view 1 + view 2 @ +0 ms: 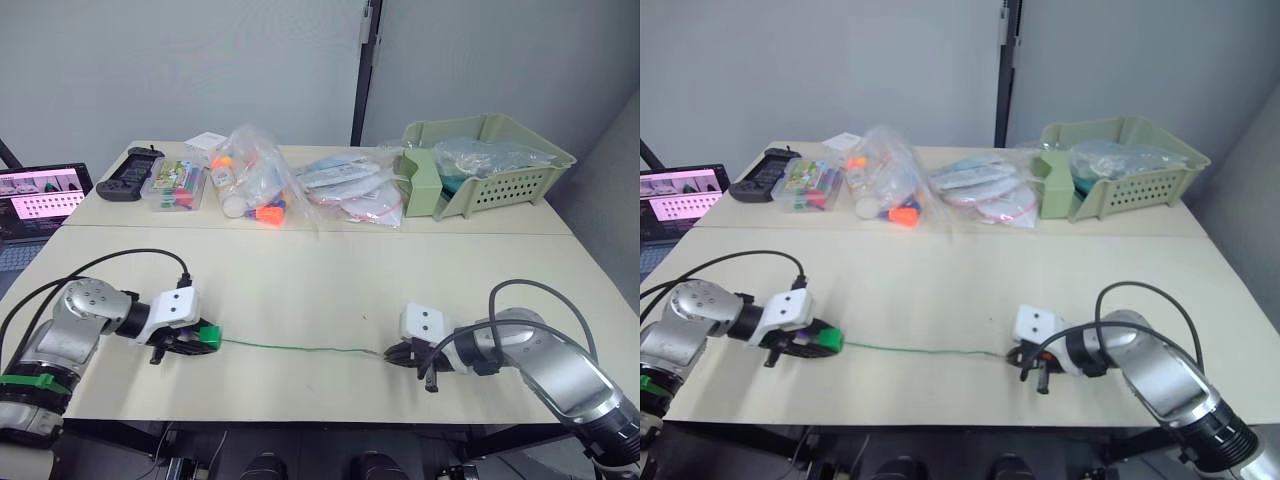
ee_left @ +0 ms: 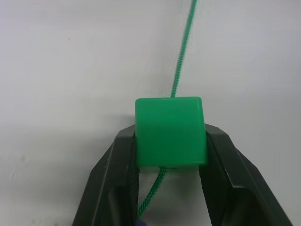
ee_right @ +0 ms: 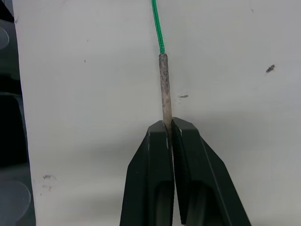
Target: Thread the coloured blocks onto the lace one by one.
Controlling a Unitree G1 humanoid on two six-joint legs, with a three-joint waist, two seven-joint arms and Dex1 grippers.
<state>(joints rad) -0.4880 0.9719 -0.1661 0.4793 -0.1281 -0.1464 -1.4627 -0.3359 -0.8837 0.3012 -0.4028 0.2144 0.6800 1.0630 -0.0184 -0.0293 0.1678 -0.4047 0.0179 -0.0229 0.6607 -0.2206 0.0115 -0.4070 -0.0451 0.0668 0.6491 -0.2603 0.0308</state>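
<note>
Thin green cord lace (image 1: 300,349) stretches across the pale tabletop (image 1: 320,280), left hand (image 2: 170,155) clamping its threaded green plastic cube (image 2: 170,132), right hand (image 3: 168,136) pinching the stiff pale tip (image 3: 163,89).

Table (image 1: 330,275) w/ lace (image 1: 300,349), bags (image 1: 300,185), basket (image 1: 500,165)

bright green block (image 2: 170,132) clamped between black fingers (image 2: 110,179); thin green lace (image 1: 300,349) with a dull grey-brown tip (image 3: 164,87); cream table (image 1: 330,280); pale green basket (image 1: 500,175) at 1 o'clock.
</note>
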